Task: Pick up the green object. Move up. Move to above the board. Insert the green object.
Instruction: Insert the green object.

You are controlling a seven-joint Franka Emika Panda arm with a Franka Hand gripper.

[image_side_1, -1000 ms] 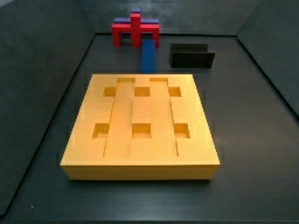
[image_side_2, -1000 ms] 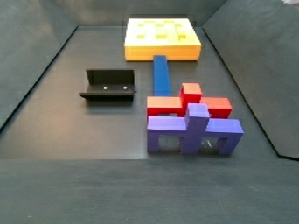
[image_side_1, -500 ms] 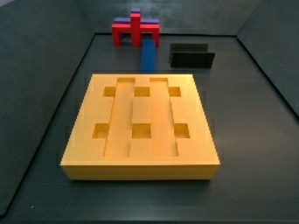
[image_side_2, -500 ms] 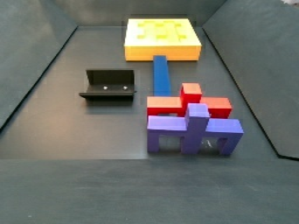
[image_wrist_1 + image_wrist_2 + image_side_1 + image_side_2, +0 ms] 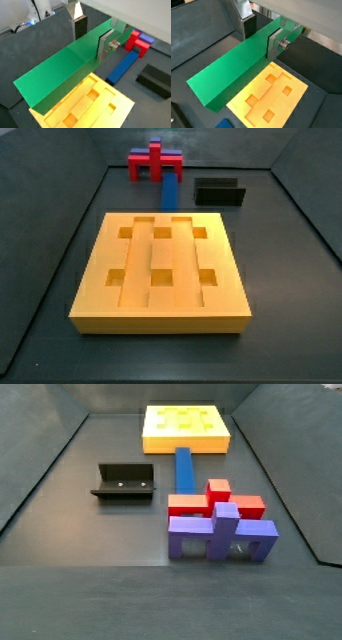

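Observation:
My gripper [image 5: 91, 45] shows only in the wrist views and is shut on the green object [image 5: 67, 75], a long plain green bar held across the jaws near its middle. The bar also shows in a wrist view [image 5: 234, 70], with a finger [image 5: 273, 44] pressed on its side. It hangs high above the board [image 5: 93, 107], the yellow-orange slab with grooves and square holes, seen below in a wrist view [image 5: 271, 92]. Both side views show the board [image 5: 160, 263] [image 5: 187, 424] lying flat on the floor; the gripper and the green object are out of view there.
A blue bar [image 5: 170, 195] [image 5: 183, 466] lies on the floor beyond the board's short end. A red cross-shaped piece [image 5: 155, 161] [image 5: 214, 496] and a purple piece [image 5: 221, 534] stand past it. The black fixture [image 5: 221, 193] [image 5: 124, 482] stands beside the blue bar.

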